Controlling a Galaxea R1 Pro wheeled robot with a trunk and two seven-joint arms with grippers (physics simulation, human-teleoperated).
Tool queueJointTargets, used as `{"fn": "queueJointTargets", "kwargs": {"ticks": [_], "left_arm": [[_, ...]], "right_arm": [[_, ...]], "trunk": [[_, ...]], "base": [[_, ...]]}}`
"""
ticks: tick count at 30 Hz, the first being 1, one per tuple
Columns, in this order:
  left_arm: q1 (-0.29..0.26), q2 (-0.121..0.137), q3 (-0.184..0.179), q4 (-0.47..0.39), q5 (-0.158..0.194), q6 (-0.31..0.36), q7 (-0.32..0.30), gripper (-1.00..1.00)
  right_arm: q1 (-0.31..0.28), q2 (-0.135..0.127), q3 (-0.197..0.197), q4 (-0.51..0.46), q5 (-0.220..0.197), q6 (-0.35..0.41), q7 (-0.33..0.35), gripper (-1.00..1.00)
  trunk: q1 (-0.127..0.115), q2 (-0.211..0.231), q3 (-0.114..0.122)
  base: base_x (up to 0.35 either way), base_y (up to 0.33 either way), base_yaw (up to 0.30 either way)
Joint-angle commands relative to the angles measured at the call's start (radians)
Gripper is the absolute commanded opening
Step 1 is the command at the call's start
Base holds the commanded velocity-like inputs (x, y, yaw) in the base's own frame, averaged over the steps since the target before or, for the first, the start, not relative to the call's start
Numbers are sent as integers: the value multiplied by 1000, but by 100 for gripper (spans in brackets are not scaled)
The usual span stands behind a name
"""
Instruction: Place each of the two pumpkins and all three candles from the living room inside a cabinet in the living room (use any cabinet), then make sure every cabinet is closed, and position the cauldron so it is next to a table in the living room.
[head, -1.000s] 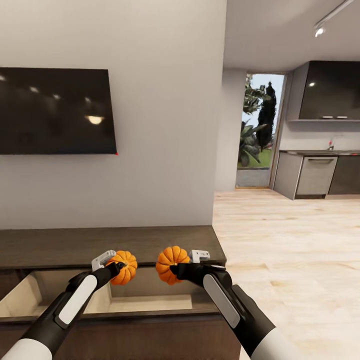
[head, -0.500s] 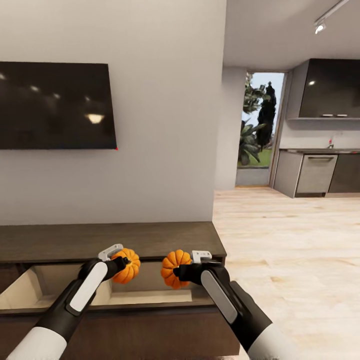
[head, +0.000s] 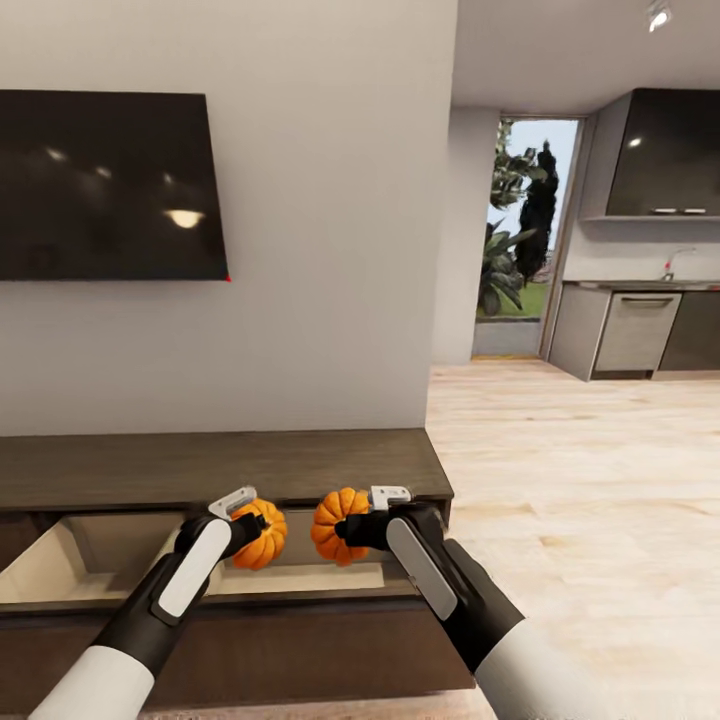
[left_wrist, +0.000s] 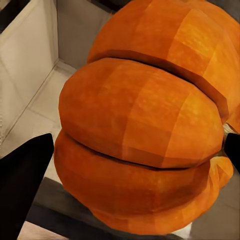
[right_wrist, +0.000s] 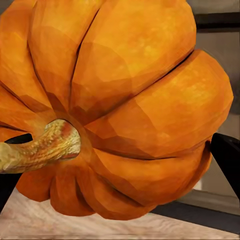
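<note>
The left gripper (head: 248, 522) is clamping one small bright-orange ribbed pumpkin (head: 262, 534), its dark fingers (left_wrist: 25, 167) pressing on either side of the fruit in the left wrist view. The right gripper (head: 352, 528) is gripping the second orange ribbed pumpkin (head: 335, 525) the same way, with that pumpkin's short yellowish stem (right_wrist: 37, 149) showing in the right wrist view. Both pumpkins are hanging in the air, near each other but not touching, over the pale inside of the open right-hand drawer (head: 300, 578) of the long, low dark-brown wood cabinet (head: 220, 465), close to the drawer's back edge under the cabinet's flat top.

Compared with a second ago, the cabinet is sitting closer and the flat black wall-mounted screen (head: 105, 185) is standing higher in the head view, so the camera itself is shifting as the robot closes in. Against the cabinet, both pumpkins are now lower and further forward, but still about level with the drawer's top edge.

That is putting the pumpkins about ready for release: lowering a little more toward the drawer floor should keep them from rolling out. The candles, the drawer closing and the cauldron look to be still ahead.
</note>
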Motion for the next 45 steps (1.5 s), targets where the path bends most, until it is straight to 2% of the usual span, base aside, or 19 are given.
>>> {"fn": "queueJointTargets", "kwargs": {"ticks": [1,5,9,15,26,31,36,45], "left_arm": [[-1,1,-6,0,7,-2,9,-100],[-1,-5,-23,2,5,-3,9,-100],[-1,-13,-28,3,-16,-6,7,-100],[-1,-21,-28,3,-22,-11,7,-100],[0,-21,-30,3,-23,-14,7,-100],[0,-21,-34,3,-25,-14,7,-100],[0,-22,-54,3,-27,-16,7,-100],[-1,-28,-59,3,-26,-16,7,-100]], "right_arm": [[-2,5,2,7,-3,7,-13,-100],[-2,19,7,29,0,12,-16,-100],[-2,27,27,34,2,9,-16,-100],[-3,28,36,37,3,8,-15,-100],[-3,29,36,37,3,8,-16,-100],[-3,29,36,36,4,6,-15,-100],[-3,29,36,33,5,3,-15,-100],[-3,29,36,32,6,3,-15,-100]], "trunk": [[0,-1,-5],[2,-2,-20],[4,-3,-36],[6,-4,-59],[11,-7,-102],[11,-7,-102],[11,-7,-102],[11,-7,-102]], "base": [[0,0,0],[0,0,0],[0,0,0],[0,0,0],[0,0,0],[0,0,0],[0,0,0],[75,28,0]]}}
